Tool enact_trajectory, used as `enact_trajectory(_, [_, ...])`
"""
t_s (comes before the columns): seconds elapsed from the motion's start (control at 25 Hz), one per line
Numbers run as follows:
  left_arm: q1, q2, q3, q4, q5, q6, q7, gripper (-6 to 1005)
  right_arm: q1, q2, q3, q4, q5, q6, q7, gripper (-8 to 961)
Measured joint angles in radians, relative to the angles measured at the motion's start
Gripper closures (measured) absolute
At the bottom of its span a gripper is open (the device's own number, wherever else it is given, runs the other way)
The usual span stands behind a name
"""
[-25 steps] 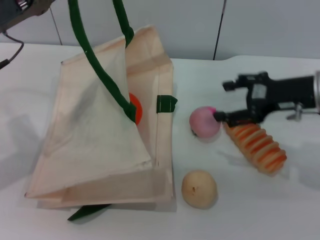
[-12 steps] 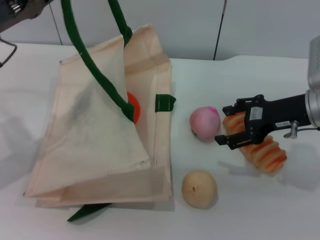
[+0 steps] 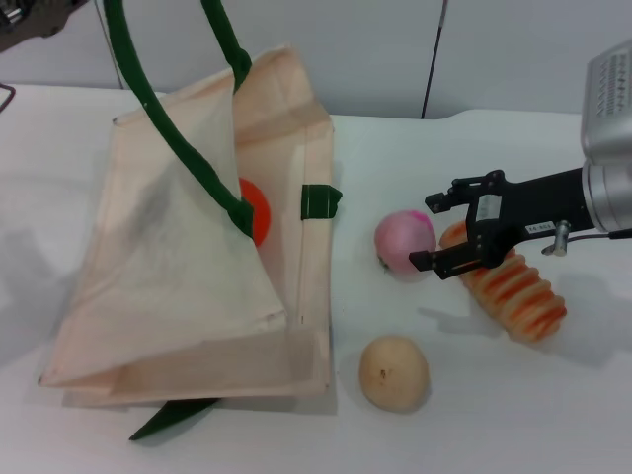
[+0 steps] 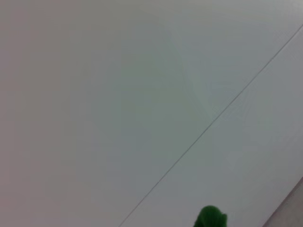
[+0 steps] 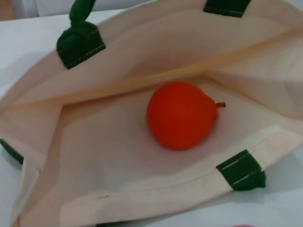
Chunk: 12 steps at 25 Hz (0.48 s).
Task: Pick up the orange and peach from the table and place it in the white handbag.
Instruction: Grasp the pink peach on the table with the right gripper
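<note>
Half done, by the look of it — the orange lies inside the white handbag. The peach sits on the desk; the right end effector, fingers spread and empty, hovers beside it. The left end effector is out of sight — it apparently holds the strap.

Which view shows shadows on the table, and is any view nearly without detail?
Head view: soft shadows lie on the table beside the beige ball, under the striped roll and under the right gripper. Left wrist view: almost featureless pale surface, only a blurred bit of green strap. Right wrist view: even light, the orange clear inside the white handbag.
</note>
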Motion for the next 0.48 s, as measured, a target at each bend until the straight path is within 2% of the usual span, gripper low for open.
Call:
enact_trajectory(0.28, [0.021, 0.028, 0.008, -0.001, 0.007, -0.003, 0.004, 868, 0.005, -0.001, 0.011, 0.001, 0.006, 0.016, 0.002, 68])
enact_trajectory(0.48, [0.037, 0.029, 0.011, -0.002, 0.009, 0.009, 0.013, 869, 0.037, -0.001, 0.005, 0.071, 0.003, 0.104, 0.01, 69])
